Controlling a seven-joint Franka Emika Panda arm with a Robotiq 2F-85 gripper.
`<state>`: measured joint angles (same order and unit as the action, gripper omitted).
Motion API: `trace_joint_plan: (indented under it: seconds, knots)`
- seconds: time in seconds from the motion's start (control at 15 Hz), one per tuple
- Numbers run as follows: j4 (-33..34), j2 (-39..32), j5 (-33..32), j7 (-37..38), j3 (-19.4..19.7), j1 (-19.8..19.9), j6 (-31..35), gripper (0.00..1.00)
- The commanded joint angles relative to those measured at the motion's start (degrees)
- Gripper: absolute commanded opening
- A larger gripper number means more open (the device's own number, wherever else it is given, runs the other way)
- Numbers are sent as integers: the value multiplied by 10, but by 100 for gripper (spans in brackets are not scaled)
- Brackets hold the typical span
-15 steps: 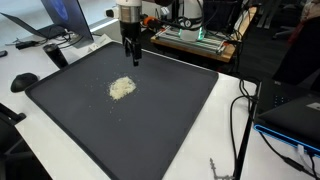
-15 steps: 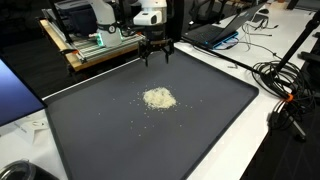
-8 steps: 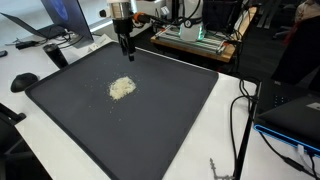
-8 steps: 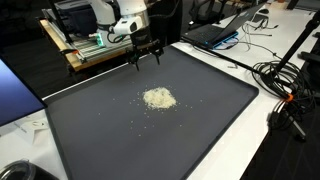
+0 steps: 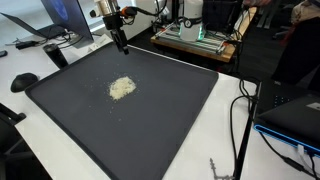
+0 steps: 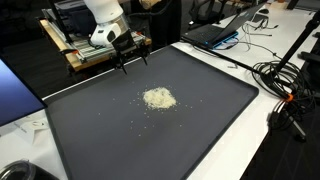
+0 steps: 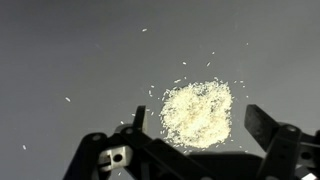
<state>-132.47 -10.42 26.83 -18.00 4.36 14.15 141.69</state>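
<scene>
A small heap of pale grains (image 5: 122, 88) (image 6: 158, 98) lies on a large dark mat (image 5: 160, 120) (image 6: 200, 130) in both exterior views. My gripper (image 5: 121, 45) (image 6: 132, 63) hangs in the air above the mat's far edge, well away from the heap, open and empty. In the wrist view the heap (image 7: 197, 113) shows between my two dark fingers (image 7: 139, 122), with loose grains scattered around it; the gripper (image 7: 198, 128) holds nothing.
A laptop (image 5: 70, 20) and cables lie beside the mat on the white table. A wooden bench with equipment (image 6: 90, 45) stands behind the mat. More cables (image 6: 285, 85) and a second laptop (image 6: 225, 30) sit at the table's side.
My gripper has moved sideways along the mat's far edge, further from the heap. It stayed open. The grains have not moved.
</scene>
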Motion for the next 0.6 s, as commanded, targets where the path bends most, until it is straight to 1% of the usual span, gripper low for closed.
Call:
trace_joint_plan:
  seconds: [0.0, 0.33, 0.53]
  knots:
    - [88, -55, 5, -35, 12, 20, -86, 100]
    - [216, -141, -1, -55, 7, 42, -173, 100]
    - [298, -196, -14, -53, 3, 50, -216, 100]
